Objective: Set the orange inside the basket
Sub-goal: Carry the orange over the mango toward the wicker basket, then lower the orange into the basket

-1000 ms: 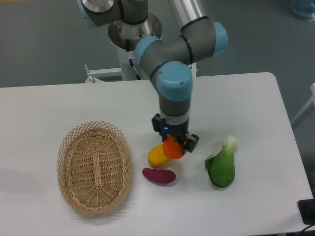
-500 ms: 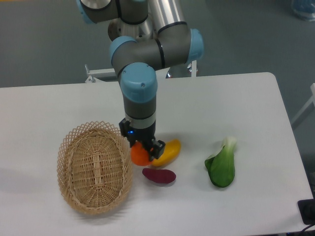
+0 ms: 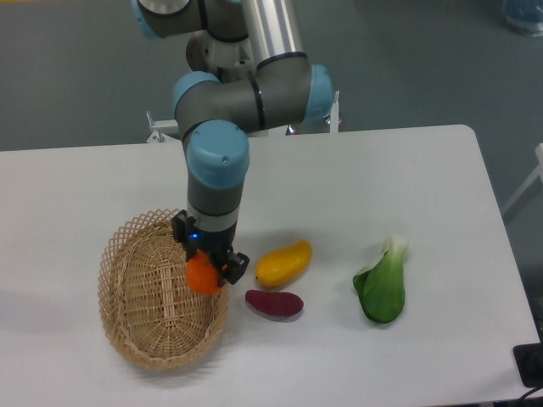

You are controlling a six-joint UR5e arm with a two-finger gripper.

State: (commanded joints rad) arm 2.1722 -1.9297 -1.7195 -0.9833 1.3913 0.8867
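My gripper (image 3: 206,270) is shut on the orange (image 3: 202,276), a small round bright orange fruit. It holds the orange in the air over the right side of the basket (image 3: 127,254), an oval tan woven wicker basket at the table's front left. The inside of the basket holds nothing else that I can see.
A yellow-orange mango-shaped fruit (image 3: 283,263) lies just right of the basket. A purple sweet potato (image 3: 274,303) lies in front of it. A green bok choy (image 3: 382,285) lies further right. The arm's base stands at the table's back edge.
The gripper has carried the orange leftward from beside the mango to above the basket's right side. The mango now lies uncovered on the table.
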